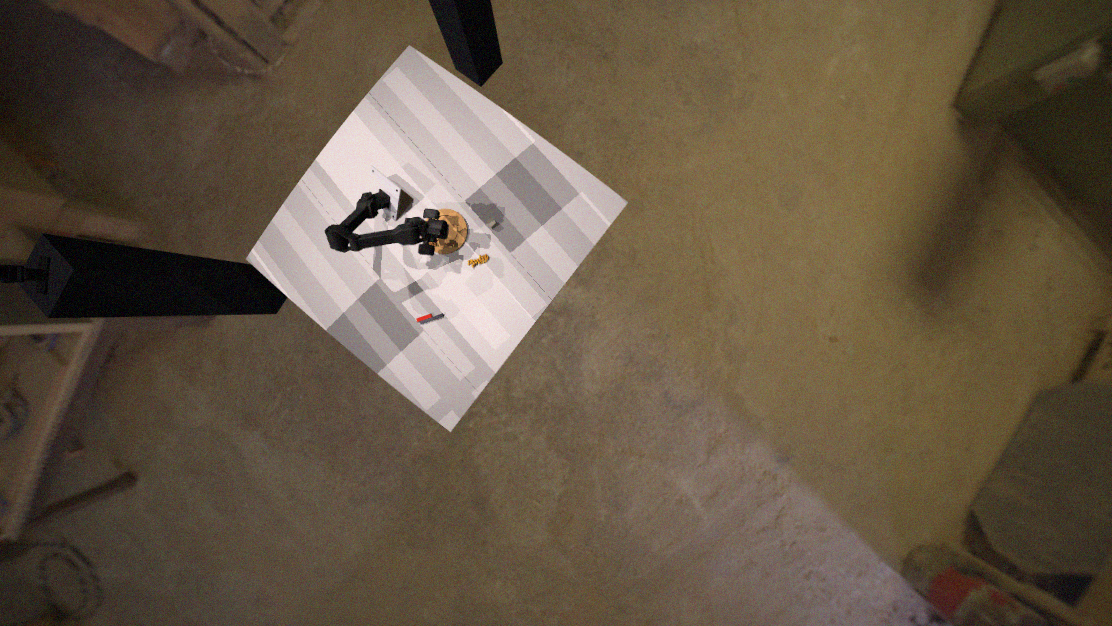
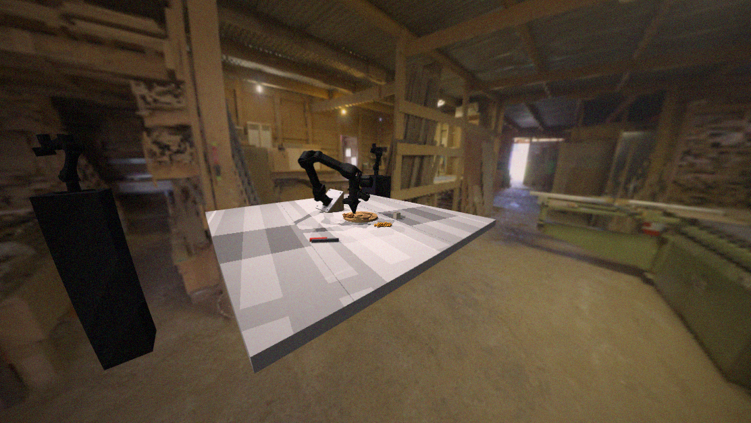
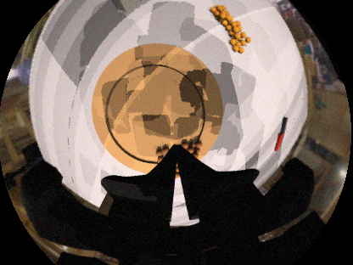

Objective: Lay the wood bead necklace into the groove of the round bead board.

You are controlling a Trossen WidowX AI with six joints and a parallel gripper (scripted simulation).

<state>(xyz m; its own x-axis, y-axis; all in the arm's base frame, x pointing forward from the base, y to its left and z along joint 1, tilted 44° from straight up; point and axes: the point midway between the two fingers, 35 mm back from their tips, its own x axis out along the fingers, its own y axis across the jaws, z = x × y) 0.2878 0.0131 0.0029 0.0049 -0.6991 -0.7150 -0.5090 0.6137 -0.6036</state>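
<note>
The round wooden bead board (image 1: 462, 223) (image 2: 369, 216) (image 3: 120, 72) lies flat, with a dark circular groove (image 3: 106, 115) on its top. A brown bead necklace (image 2: 348, 215) (image 3: 193, 145) is bunched low at the board's near edge in the wrist view. Its beads show on both sides of the fingertips and one or so between the fingers; the fingers hide the rest. My gripper (image 2: 354, 212) (image 3: 176, 148) points down at that edge, with its fingertips together. Nothing shows pinched between the tips. The top view does not show the fingertips clearly.
A yellow-orange bead string (image 1: 478, 260) (image 2: 383, 224) (image 3: 234, 27) lies on the table beside the board. A red and black pen-like thing (image 1: 429, 318) (image 2: 324, 240) (image 3: 279, 141) lies farther off. A small pale block (image 1: 492, 223) (image 2: 396, 215) stands beyond the board.
</note>
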